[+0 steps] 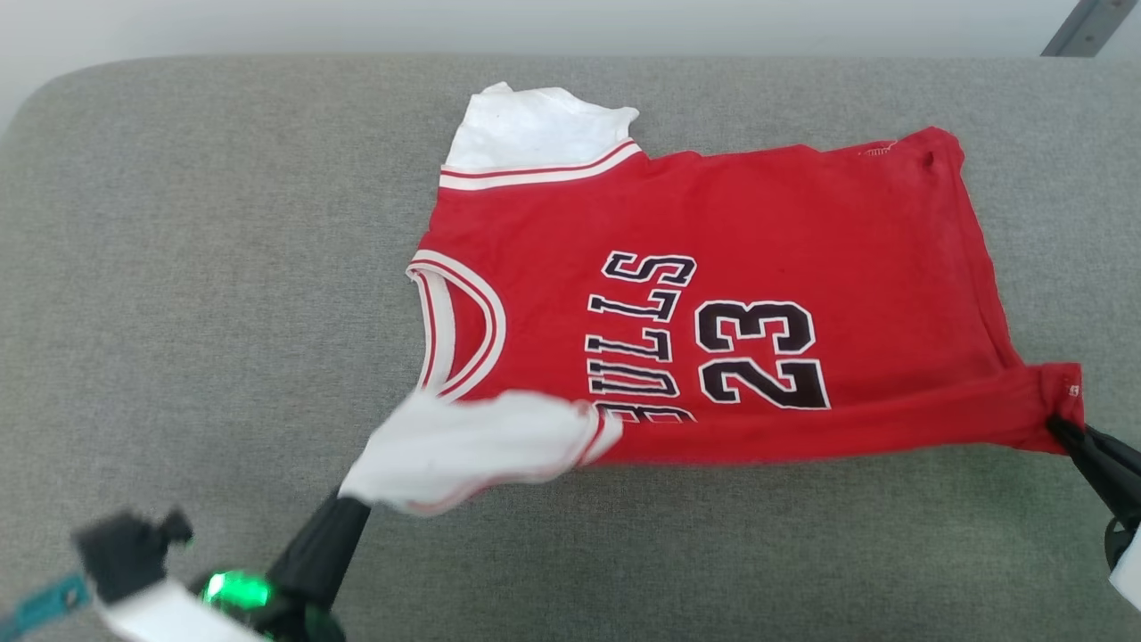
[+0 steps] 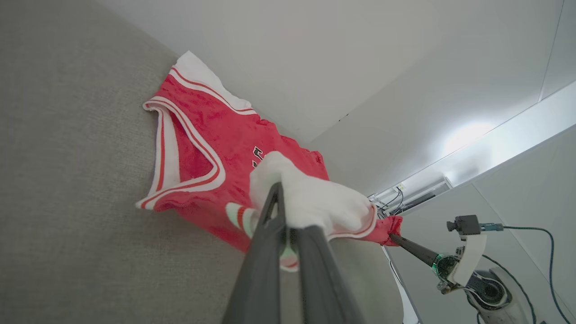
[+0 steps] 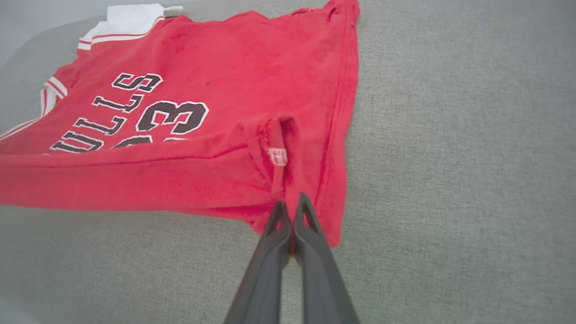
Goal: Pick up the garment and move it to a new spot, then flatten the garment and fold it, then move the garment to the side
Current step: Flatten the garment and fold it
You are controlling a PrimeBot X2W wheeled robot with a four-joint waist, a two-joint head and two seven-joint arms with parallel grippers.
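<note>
- Head view is showing the garment [image 1: 802, 232] lying on the soft grey surface [image 1: 178, 267]. Its neck hole is pointing to the robot's left and its bottom hem to the right.
- The left fingers [image 1: 343, 522] are squeezing shut on the near white sleeve [image 1: 463, 446], which is bunching up over their tips.
- The right fingers [image 1: 1074, 437] are squeezing shut on the near corner of the hem, just beside a small white tag [image 1: 1072, 390].
- The near edge of the garment is stretching in a straight line between the two pairs of fingers. A red strip of it is folding over and hiding the bottom of the dark letters [image 1: 637, 334].
- The far white sleeve [image 1: 535, 134] is lying flat close to the far edge of the surface, with a pale wall [image 1: 624, 22] rising behind that edge.
- A big bare grey patch is spreading out on the robot's left of the garment. A thinner bare strip is running along the near side, and another is showing past the hem on the right.
- In the left wrist view, the left fingers [image 2: 274, 211] are pressing together with the white sleeve [image 2: 315, 198] wrapping over their tips. The right fingers [image 2: 407, 246] are gripping the red corner further off.
- In the right wrist view, the right fingers [image 3: 279, 225] are pinching the red corner just below the tag [image 3: 279, 156]. Bare grey surface [image 3: 450, 135] is lying open beside the hem.
</note>
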